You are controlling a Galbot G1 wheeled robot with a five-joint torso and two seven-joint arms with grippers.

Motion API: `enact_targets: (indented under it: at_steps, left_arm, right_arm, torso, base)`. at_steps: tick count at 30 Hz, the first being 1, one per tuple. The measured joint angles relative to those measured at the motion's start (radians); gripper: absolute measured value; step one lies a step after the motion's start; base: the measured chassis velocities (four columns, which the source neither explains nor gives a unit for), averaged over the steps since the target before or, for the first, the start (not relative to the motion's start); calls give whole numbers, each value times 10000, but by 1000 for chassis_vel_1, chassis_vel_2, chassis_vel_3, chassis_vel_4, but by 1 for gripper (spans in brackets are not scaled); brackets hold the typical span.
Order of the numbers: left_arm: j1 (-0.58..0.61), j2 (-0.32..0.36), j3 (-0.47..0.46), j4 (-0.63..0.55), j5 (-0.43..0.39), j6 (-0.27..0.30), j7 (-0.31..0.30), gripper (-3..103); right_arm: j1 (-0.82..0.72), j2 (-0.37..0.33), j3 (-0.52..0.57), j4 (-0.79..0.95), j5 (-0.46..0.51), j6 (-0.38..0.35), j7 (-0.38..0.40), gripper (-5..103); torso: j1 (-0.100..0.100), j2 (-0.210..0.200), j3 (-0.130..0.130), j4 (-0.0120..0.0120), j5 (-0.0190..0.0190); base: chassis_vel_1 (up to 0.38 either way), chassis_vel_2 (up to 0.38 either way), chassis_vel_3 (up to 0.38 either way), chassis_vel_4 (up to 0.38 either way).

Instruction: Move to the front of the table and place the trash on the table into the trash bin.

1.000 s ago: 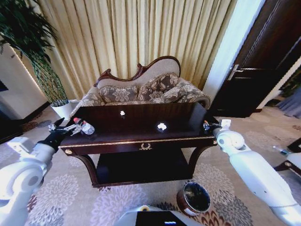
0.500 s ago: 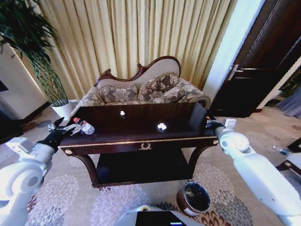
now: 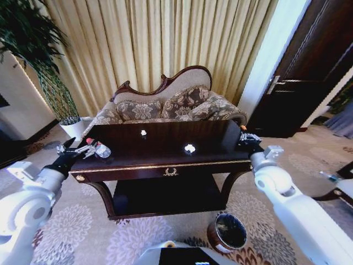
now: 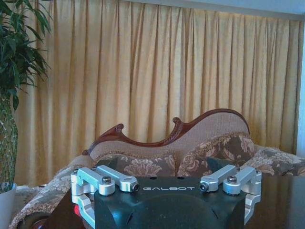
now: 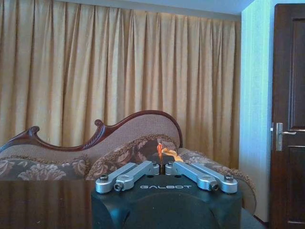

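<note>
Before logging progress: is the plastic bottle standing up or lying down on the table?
Lying down: the bottle rests on its side at the table's left end, beside the left gripper.

1. One table (image 3: 165, 161).
2. One bottle (image 3: 101, 149) (red-capped, just beside the left jaws).
3. Two whitish wads (image 3: 190, 148), (image 3: 143, 132).
4. One trash bin (image 3: 227, 232).
5. One sofa (image 3: 168, 105).

A furnished sitting room around me, carved sofa (image 3: 168, 102) beyond my grippers, gold curtains (image 3: 160, 44) behind it, potted plant (image 3: 41, 66) off my left side, dark door (image 3: 309, 72) off my right, floral carpet (image 3: 83, 221) underneath.
</note>
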Motion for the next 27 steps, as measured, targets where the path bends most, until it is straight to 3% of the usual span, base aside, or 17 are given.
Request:
enact_targets:
  at_steps: [12, 27]
  left_arm:
    - [-119, 16, 143, 36, 12, -85, 15, 100]
    - [-191, 43, 217, 52, 46, -81, 14, 100]
  right_arm:
    - [-109, 17, -45, 138, -99, -256, 128, 1]
    - [-140, 31, -92, 74, -257, -222, 149, 1]
  torso:
    - [3, -2, 2, 0, 3]
    - [-4, 2, -1, 0, 1]
  base:
    - [34, -63, -28, 66]
    - [212, -266, -213, 264]
